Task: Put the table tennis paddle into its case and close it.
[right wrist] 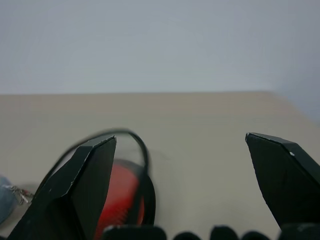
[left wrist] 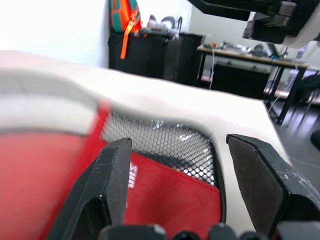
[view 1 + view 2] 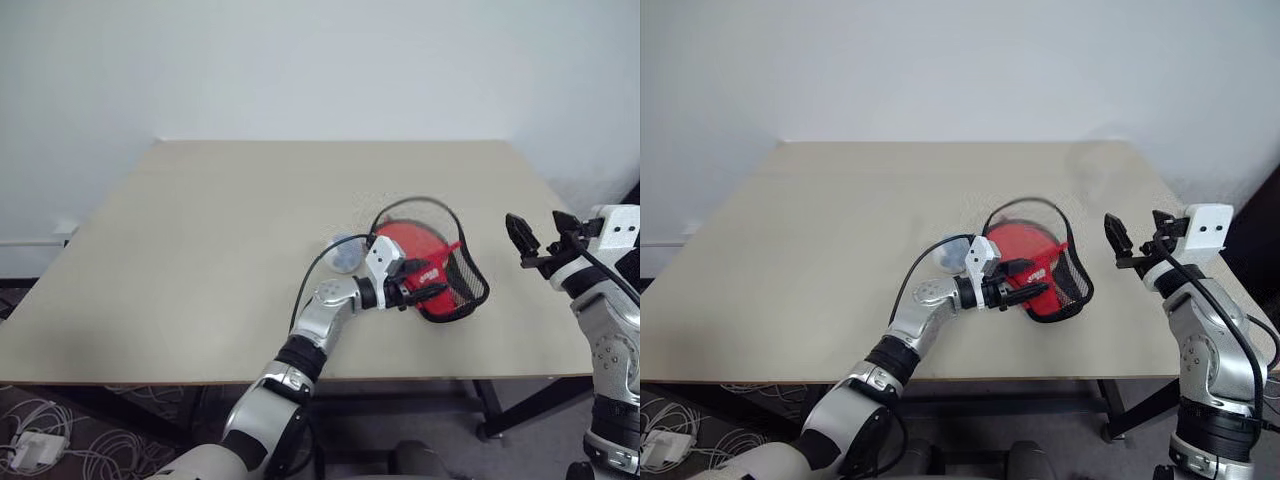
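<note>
Left gripper (image 3: pixel 420 282) spread over case (image 3: pixel 440 262), lump (image 3: pixel 345 252) beside

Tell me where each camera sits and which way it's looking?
Left eye view: on the head, looking down over the table; both arms show, left tool open at the case.
Right eye view: beside it, same scene; right tool open, off to the case's right.
Left wrist view: along the left tool, close on the case's red side and mesh pocket.
Right wrist view: along the right tool, across the table.
Shared: every view shows the case.
</note>
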{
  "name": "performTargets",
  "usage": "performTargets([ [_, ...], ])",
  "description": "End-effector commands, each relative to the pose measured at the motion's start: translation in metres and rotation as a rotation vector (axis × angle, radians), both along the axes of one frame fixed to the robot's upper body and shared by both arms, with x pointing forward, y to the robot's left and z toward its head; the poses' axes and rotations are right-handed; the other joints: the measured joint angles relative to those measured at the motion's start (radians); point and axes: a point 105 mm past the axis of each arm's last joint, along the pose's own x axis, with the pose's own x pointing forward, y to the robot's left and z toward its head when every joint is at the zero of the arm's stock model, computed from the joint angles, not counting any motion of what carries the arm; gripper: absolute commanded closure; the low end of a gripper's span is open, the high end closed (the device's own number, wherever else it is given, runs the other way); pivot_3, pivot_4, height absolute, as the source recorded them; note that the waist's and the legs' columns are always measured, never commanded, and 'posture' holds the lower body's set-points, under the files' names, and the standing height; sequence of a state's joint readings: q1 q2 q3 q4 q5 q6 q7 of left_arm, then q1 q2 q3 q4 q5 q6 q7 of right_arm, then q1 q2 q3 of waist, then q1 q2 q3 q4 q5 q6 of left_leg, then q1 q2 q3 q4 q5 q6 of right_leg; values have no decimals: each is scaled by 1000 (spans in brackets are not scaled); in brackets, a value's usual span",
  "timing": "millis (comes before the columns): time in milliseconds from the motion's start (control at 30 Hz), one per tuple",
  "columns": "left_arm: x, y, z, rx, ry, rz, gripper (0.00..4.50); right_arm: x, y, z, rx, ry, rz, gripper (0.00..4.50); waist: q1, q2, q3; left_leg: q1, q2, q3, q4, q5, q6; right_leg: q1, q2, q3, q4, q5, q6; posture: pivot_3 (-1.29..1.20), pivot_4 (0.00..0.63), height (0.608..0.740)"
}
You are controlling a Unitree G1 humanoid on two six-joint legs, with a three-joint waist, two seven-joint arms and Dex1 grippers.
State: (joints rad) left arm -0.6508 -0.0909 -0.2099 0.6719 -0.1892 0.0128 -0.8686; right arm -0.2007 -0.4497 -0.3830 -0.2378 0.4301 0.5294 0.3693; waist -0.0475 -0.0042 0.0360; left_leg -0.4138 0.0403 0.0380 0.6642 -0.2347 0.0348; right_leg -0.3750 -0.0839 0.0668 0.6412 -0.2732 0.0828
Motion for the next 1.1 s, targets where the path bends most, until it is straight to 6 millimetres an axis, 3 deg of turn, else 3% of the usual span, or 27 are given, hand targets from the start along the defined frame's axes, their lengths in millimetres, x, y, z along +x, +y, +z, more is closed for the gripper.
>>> performTargets([
  [33, 2, 14, 18, -17, -49, -12, 1288, -2, 16, -3, -61, 21, 77, 20, 0, 0, 0, 0, 0, 0, 0, 0, 0, 0, 0, 0, 0, 0, 0, 0, 0, 728],
  [167, -4, 47, 26, -20, -64, -87, 1288, -10, 42, -17, -112, 78, 195, 20, 0, 1, 0, 0, 0, 0, 0, 0, 0, 0, 0, 0, 0, 0, 0, 0, 0, 728],
  [333, -10, 89, 19, 60, -56, -102, 1288, -20, 75, -40, -169, 150, 307, 20, 0, 1, 0, 1, 1, 0, 0, 0, 0, 0, 0, 0, 1, 0, 0, 0, 0, 728],
  [500, -8, 116, 17, 100, -38, -64, 1288, -23, 99, -65, -213, 220, 355, 20, 4, -1, 1, 0, 1, 0, 1, 0, 0, 1, -1, -1, 0, 0, 0, 0, 0, 728],
  [700, -8, 121, 13, 121, -38, -51, 1288, -22, 114, -85, -234, 288, 367, 20, 3, -2, 0, 0, 1, 0, 1, 0, 0, 1, 0, -1, 1, 0, 0, 0, 0, 728],
  [800, -8, 119, 12, 122, -50, -49, 1288, -23, 115, -99, -253, 355, 367, 20, 3, -2, 0, 0, 1, 0, 1, 0, 0, 1, 0, -1, 1, 0, 0, 0, 0, 728],
  [1100, -8, 115, 11, 120, -65, -42, 1288, -25, 118, -118, -233, 472, 357, 20, 3, -2, 0, 1, 1, 0, 1, 0, 0, 1, 0, -1, 1, 0, 0, 0, 0, 728],
])
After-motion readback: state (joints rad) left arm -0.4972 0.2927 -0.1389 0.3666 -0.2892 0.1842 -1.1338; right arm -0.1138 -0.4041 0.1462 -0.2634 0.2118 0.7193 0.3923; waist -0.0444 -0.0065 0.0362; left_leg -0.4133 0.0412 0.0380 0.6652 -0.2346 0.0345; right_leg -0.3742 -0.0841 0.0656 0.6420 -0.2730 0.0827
